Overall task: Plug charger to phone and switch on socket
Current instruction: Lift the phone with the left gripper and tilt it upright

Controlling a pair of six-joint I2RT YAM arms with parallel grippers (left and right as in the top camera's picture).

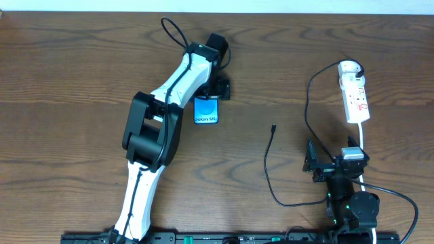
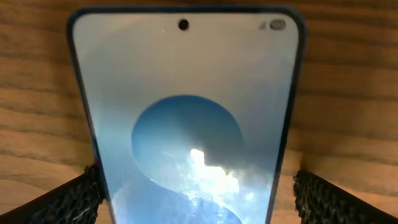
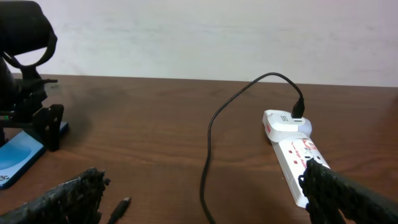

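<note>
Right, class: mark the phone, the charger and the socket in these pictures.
phone (image 1: 206, 112), overhead view, on its lit blue screen.
charger (image 1: 272, 127), overhead view, on its free plug tip.
socket (image 1: 355, 98), overhead view, on the middle of its white body.

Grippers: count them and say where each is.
2. The left gripper straddles the phone mid-table; the right gripper is at the front right, open, short of the socket.

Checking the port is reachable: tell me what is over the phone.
The left gripper hangs over the far end of the phone, one finger beside each long edge. Overhead, it hides that end; only the lit near part shows. Nothing lies on the screen.
</note>
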